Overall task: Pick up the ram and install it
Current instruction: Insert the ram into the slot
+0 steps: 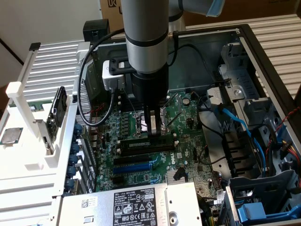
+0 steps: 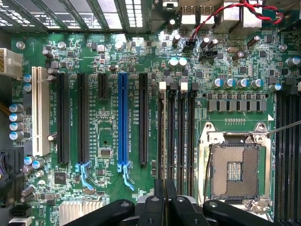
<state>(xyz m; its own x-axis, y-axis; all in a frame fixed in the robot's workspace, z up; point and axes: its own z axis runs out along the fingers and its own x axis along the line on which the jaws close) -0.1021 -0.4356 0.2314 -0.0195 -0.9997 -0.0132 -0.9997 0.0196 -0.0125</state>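
Exterior view: we see the gripper [image 1: 151, 134] pointing straight down over the motherboard [image 1: 188, 141]. The ram [image 1: 143, 145] lies directly beneath its fingertips, with nothing between them. The fingers look pinched nearly together on the stick's top edge, so we judge it grasped rather than released.

The ram's long axis runs across the exterior view from left to right, climbing slightly toward the right. It lies parallel to the blue expansion slot [image 1: 134, 167] nearer the camera. It stands on edge at the memory slots [image 2: 181, 141], just this side of the processor socket [image 2: 233, 172]. We cannot tell whether it is fully seated.

The stick looks long, thin and dark green-black, with darker chips faintly visible along its face.
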